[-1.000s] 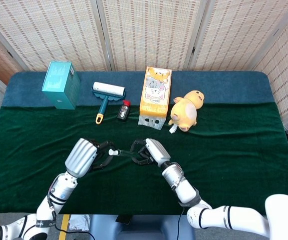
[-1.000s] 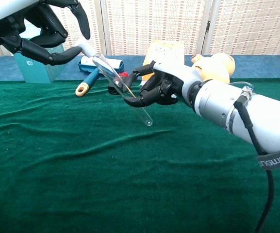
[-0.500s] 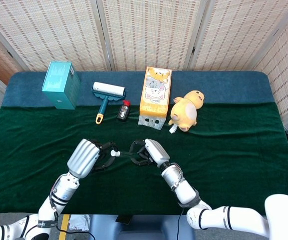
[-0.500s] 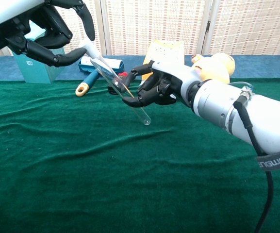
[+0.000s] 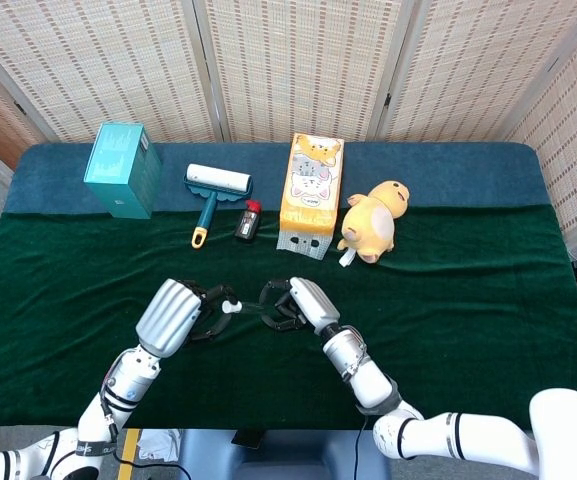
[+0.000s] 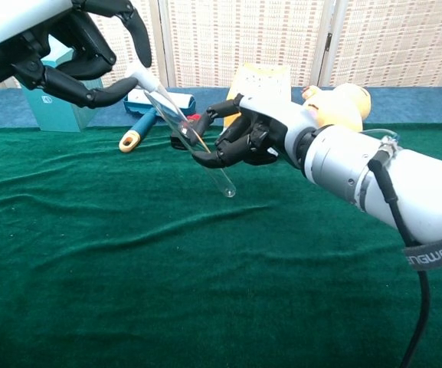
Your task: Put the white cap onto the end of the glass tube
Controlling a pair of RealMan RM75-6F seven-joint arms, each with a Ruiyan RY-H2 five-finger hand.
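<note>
My right hand pinches a clear glass tube near its middle, above the green cloth. The tube slants up to the left, its lower end free near the cloth. My left hand holds the small white cap between its fingertips, right at the tube's upper end. The cap touches or sits on that end; I cannot tell how far on it is. In the head view the tube is hard to make out between the two hands.
Along the back stand a teal box, a lint roller, a small black and red object, a cartoon-printed carton and a yellow plush toy. Green cloth covers the table's front.
My left hand has drifted slightly toward the right one in the chest view. The tube's lower end has moved a little left. The cap stays at the tube's upper end.
</note>
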